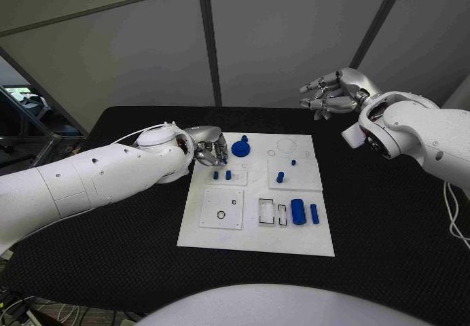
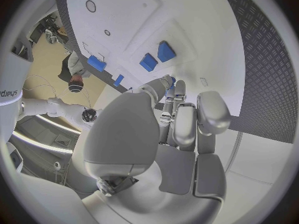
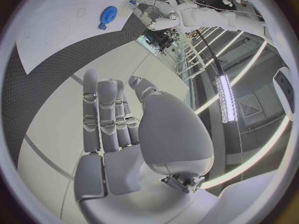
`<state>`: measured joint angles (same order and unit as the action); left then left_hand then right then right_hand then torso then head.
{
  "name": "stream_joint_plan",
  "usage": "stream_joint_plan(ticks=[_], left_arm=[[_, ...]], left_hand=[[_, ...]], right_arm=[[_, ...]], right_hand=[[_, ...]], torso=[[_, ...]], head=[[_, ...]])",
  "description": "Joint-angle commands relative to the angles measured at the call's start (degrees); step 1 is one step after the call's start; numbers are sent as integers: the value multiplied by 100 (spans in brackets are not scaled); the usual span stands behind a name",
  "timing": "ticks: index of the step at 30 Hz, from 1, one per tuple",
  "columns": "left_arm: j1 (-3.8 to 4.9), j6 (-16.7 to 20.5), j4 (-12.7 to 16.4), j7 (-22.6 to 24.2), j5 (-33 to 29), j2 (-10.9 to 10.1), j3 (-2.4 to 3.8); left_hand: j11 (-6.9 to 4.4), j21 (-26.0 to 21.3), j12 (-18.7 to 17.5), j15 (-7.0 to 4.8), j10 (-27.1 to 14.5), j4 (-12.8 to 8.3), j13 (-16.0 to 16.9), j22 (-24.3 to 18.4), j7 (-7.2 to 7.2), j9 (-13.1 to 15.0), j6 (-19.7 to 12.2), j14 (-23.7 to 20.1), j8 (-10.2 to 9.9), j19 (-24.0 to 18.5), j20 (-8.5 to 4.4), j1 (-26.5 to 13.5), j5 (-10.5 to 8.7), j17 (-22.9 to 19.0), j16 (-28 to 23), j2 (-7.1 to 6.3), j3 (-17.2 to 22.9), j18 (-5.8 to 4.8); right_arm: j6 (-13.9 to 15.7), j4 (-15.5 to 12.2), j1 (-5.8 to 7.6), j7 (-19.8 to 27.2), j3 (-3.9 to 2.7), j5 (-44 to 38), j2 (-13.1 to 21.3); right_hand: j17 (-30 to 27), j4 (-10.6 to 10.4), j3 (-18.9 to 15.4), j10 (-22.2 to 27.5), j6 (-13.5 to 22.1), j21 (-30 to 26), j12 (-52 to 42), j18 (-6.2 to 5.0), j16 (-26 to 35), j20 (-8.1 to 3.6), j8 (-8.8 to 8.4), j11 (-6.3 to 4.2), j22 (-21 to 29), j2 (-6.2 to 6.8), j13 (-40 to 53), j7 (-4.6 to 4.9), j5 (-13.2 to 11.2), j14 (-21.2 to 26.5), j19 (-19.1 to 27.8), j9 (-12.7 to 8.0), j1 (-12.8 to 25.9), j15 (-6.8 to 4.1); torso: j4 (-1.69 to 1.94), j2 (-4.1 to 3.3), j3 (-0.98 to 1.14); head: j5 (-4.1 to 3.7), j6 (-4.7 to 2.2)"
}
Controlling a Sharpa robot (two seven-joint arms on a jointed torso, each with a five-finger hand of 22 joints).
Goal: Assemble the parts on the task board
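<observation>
Task board: the white plate [image 1: 257,234] lies mid-table on the black table [image 1: 392,231].
Gear part: a blue toothed disc [image 1: 241,147] sits near the board's far left corner, just beside my left fingers.
Pegs: 2 short blue ones [image 1: 222,175] stand in the left block; 2 longer blue cylinders [image 1: 303,211] lie side by side at the right.
Left hand: my left hand [image 1: 208,146] hovers over the board's far left edge, fingers curled; they pinch a small blue peg.
Right hand: my right hand [image 1: 335,91] is raised beyond the table's far edge, fingers apart and bent, holding nothing.
</observation>
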<state>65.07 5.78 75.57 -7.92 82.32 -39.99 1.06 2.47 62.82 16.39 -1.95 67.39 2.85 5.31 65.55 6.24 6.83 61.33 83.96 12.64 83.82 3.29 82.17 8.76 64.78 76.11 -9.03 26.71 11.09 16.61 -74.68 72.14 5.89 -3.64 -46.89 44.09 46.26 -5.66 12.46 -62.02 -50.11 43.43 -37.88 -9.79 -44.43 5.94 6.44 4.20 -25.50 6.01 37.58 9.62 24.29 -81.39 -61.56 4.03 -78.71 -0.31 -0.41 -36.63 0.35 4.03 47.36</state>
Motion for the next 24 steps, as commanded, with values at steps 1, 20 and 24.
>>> stream_joint_plan(ticks=[1,20,24], left_arm=[[3,-93,-29,-47,-29,23,6],[-28,-184,-170,-13,-29,187,6],[-29,-253,-189,-51,-29,196,6]], left_hand=[[3,-11,-35,-15,38,-7,8,5,13,8,36,122,-7,24,-2,-59,-21,-7,34,-17,32,-529],[3,-2,-42,-15,42,-11,9,15,13,9,39,121,-12,26,-1,-61,-21,-9,35,-16,35,-531],[5,-2,-46,-15,42,-13,10,15,14,8,38,121,-16,25,-1,-64,-21,-12,34,-18,35,-531]], right_arm=[[-24,-3,11,34,-3,-10,-2],[-27,-11,11,26,-3,-10,-9],[-26,-13,11,24,-3,-10,-7]], right_hand=[[8,-1,31,17,26,-31,-21,-72,4,-13,35,0,7,15,-7,-2,26,-27,-33,8,28,-6],[8,-1,31,17,26,-31,-21,-72,4,-13,35,0,7,15,-7,-2,26,-27,-33,8,28,-6],[8,-1,31,17,26,-31,-21,-72,4,-13,35,0,7,15,-7,-2,26,-27,-33,8,28,-6]], torso=[[-9,0,1],[0,0,-1],[0,-2,-1]], head=[[-3,7],[-22,21],[-22,26]])
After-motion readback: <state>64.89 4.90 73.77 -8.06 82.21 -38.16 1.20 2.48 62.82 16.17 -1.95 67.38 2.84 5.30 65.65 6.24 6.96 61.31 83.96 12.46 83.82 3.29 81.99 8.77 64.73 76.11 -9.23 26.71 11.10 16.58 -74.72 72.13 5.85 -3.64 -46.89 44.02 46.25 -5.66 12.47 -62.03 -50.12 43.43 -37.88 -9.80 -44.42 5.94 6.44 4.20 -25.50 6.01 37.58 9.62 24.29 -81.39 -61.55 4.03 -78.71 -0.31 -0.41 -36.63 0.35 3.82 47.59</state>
